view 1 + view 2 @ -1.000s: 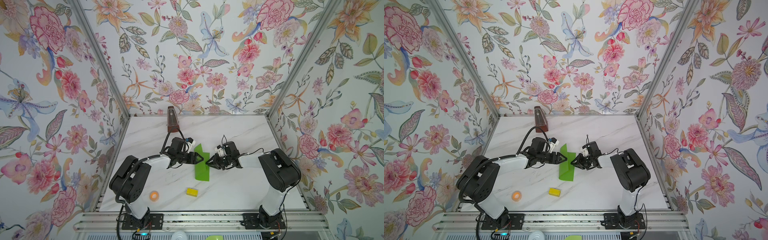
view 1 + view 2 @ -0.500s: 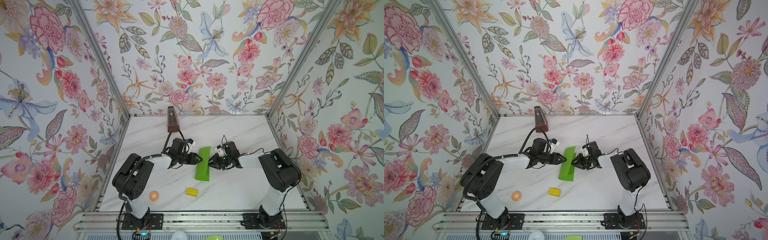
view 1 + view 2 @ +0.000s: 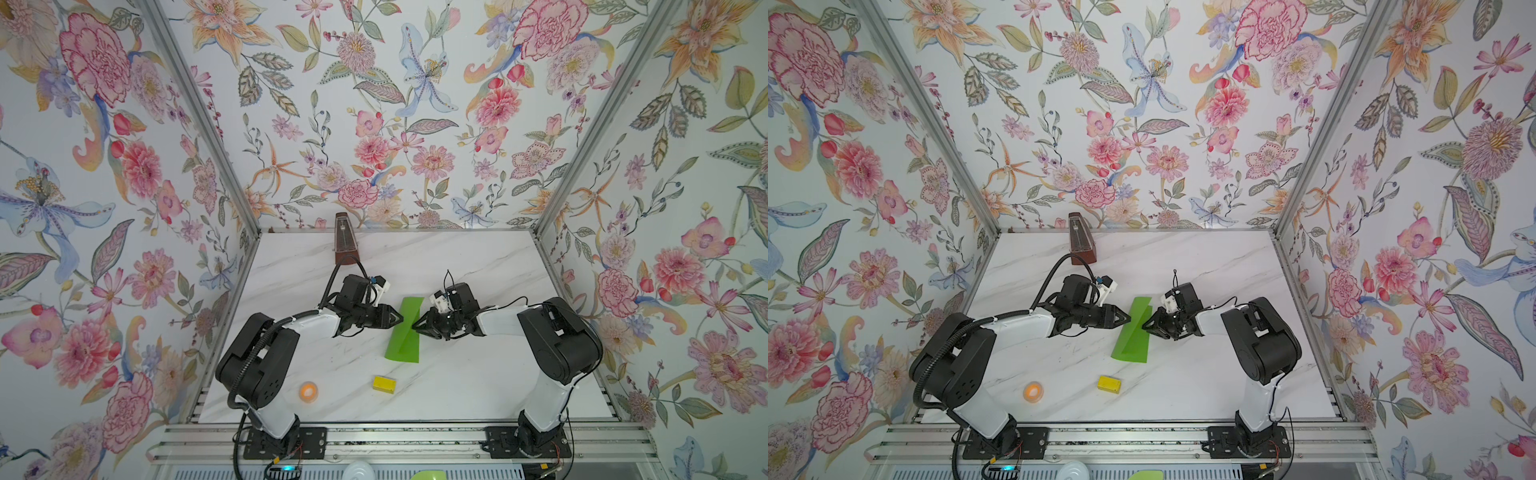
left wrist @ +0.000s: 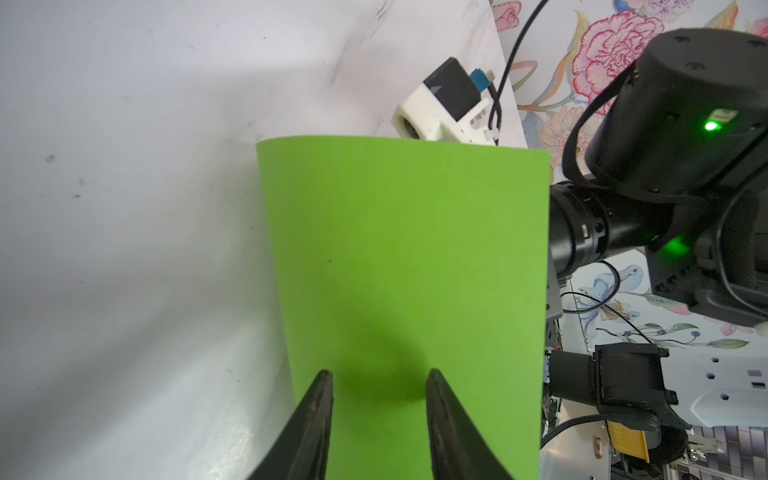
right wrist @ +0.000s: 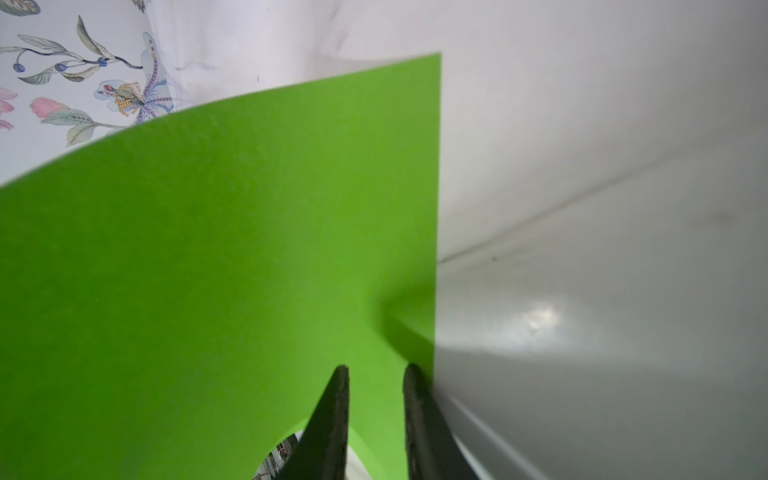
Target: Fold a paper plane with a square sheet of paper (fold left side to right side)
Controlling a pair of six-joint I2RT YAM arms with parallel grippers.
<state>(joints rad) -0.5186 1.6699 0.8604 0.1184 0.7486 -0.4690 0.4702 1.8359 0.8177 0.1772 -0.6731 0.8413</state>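
Note:
The square sheet of paper (image 3: 402, 338) (image 3: 1130, 338) is lime green and lies mid-table, bent over on itself with one side curling up off the marble. My left gripper (image 3: 400, 320) (image 3: 1128, 319) points at its left edge. In the left wrist view this gripper (image 4: 379, 376) has its jaws apart, with only the sheet (image 4: 407, 249) showing between them. From the right, my right gripper (image 3: 414, 327) (image 3: 1144, 326) reaches the sheet's other edge. Its jaws (image 5: 377, 368) stand narrowly apart over the curled sheet (image 5: 232, 232), close to the sheet's straight edge. No paper plane shape shows.
A small yellow block (image 3: 384, 384) and an orange-and-white roll (image 3: 308, 391) sit near the table's front edge. A brown metronome (image 3: 344, 245) stands at the back by the floral wall. Both arm bases stand at the front corners.
My left gripper has barely moved and its jaws have narrowed. The paper's raised side has swung over toward the right. The right gripper has barely moved.

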